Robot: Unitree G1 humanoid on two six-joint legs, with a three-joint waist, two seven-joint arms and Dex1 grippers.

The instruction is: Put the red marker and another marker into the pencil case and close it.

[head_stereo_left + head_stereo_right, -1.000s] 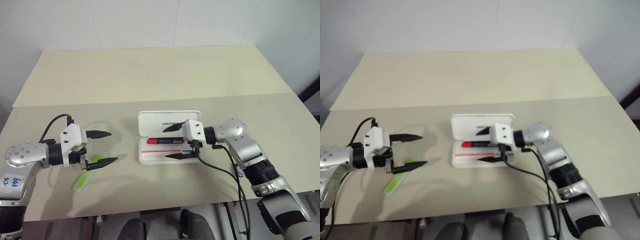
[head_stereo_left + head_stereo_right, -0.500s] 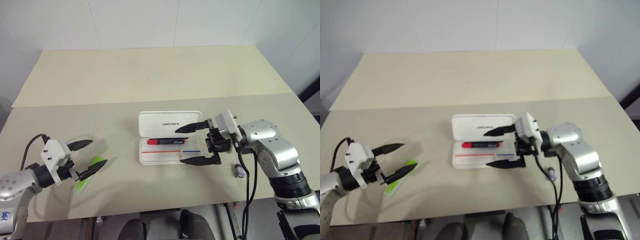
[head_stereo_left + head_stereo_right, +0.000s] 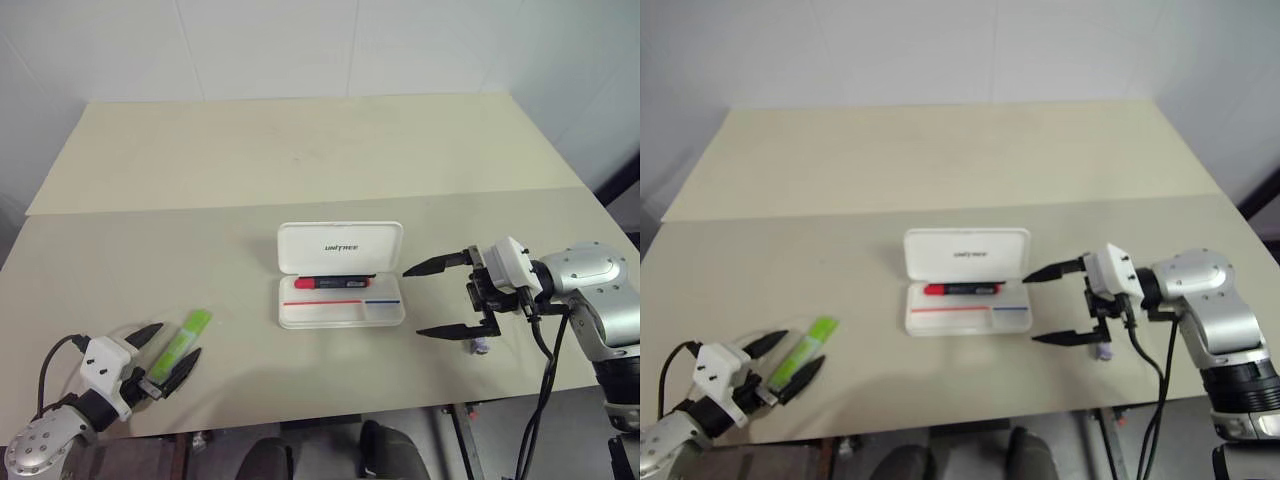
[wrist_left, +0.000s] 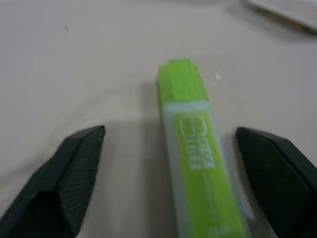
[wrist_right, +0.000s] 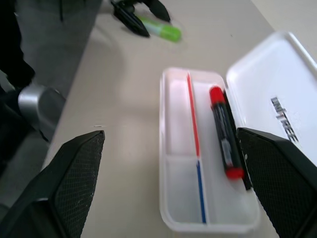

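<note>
The white pencil case (image 3: pixel 342 312) lies open mid-table, its lettered lid (image 3: pixel 340 247) flat behind the tray. The red marker (image 3: pixel 335 283) rests inside the tray against the hinge side, also seen in the right wrist view (image 5: pixel 225 139). The other marker, a light-green highlighter (image 3: pixel 182 345), lies on the table at the front left. My left gripper (image 3: pixel 170 346) is open and low, one finger on each side of the highlighter's near end (image 4: pixel 195 163). My right gripper (image 3: pixel 412 302) stands open just right of the case, empty and pointing at it.
A small purple-grey stub (image 3: pixel 481 346) lies on the table beside my right gripper. The table's front edge (image 3: pixel 300 425) runs close under my left gripper. A seam (image 3: pixel 300 205) divides the near surface from the bare far one.
My left gripper sank and drew back toward the front-left edge, ending astride the highlighter. My right gripper pulled away to the right, off the case, uncovering the purple stub.
</note>
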